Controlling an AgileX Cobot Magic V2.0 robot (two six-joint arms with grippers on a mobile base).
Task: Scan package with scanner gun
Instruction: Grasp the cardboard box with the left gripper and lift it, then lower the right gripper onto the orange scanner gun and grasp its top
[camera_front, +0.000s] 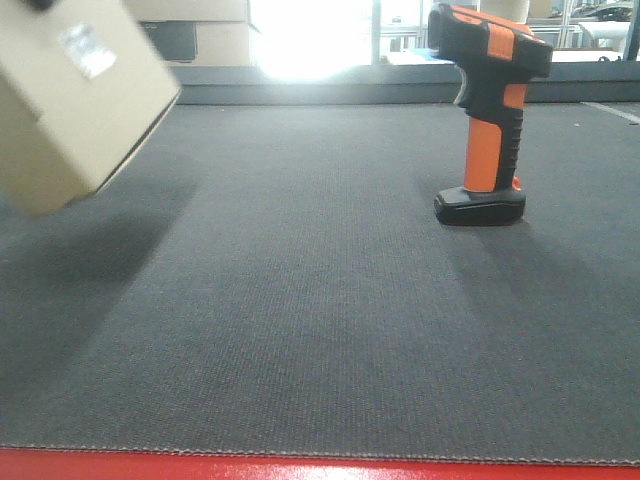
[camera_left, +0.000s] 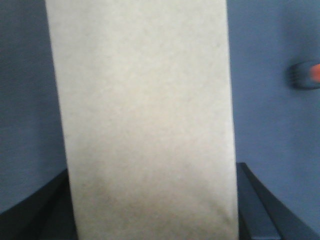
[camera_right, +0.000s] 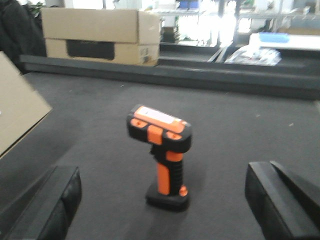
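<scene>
Right wrist view: the right gripper (camera_right: 161, 169), wide open and empty, could topple the upright scanner gun (camera_right: 160, 127). The left gripper (camera_left: 150, 212) clamps the package (camera_left: 145, 100).

Tan package (camera_front: 75, 110) being held raised, scanner gun (camera_front: 490, 110) being stood upright.
The box is being held tilted, white label uppermost; the black-and-orange scanner is being supported on its flat foot, well apart.

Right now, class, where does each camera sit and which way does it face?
Front: low over the mat, facing the upright scanner gun; no arm clearly visible.
Left wrist: close on the package, left hand gripping its sides.
Right wrist: faces the scanner gun, open right hand framing it.
Shared: front and right wrist both show scanner gun and package.
</scene>
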